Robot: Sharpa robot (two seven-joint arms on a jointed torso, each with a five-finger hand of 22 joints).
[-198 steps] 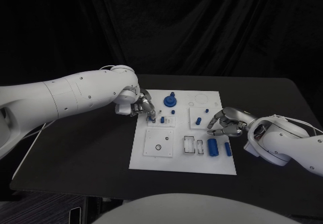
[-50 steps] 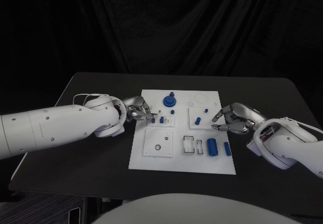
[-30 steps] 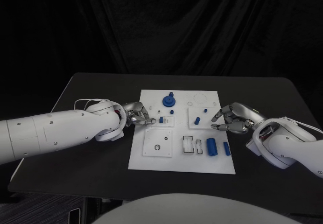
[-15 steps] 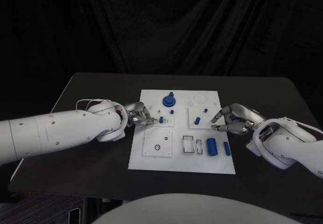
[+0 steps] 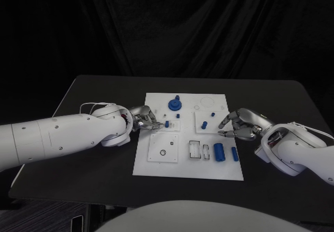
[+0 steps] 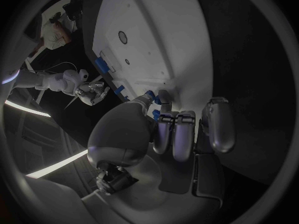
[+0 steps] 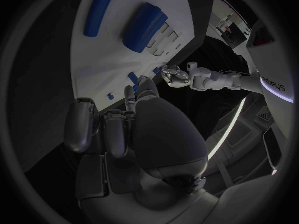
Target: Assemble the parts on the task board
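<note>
The white task board (image 5: 161, 166) lies mid-table. Two small blue pegs (image 5: 163, 124) stand in a block near its left edge. My left hand (image 5: 145, 120) sits at that edge with fingers curled, fingertips (image 6: 163, 98) right at the pegs (image 6: 151, 95); whether it grips one is hidden. My right hand (image 5: 240, 125) rests at the board's right edge, fingers curled in on nothing, one fingertip (image 7: 129, 92) reaching toward a blue peg (image 5: 204, 124). A thick blue cylinder (image 5: 220, 151) and a slim blue rod (image 5: 234, 154) lie in front of that hand.
A blue knob (image 5: 174, 104) stands at the board's far side with a short peg (image 5: 179, 116) before it. A square plate with a hole (image 5: 164, 147) and slotted recesses (image 5: 200, 150) take up the near half. Black table (image 5: 90, 164) surrounds the board.
My left hand has turned but stayed by the peg block at the board's left edge. The right hand has barely moved.
</note>
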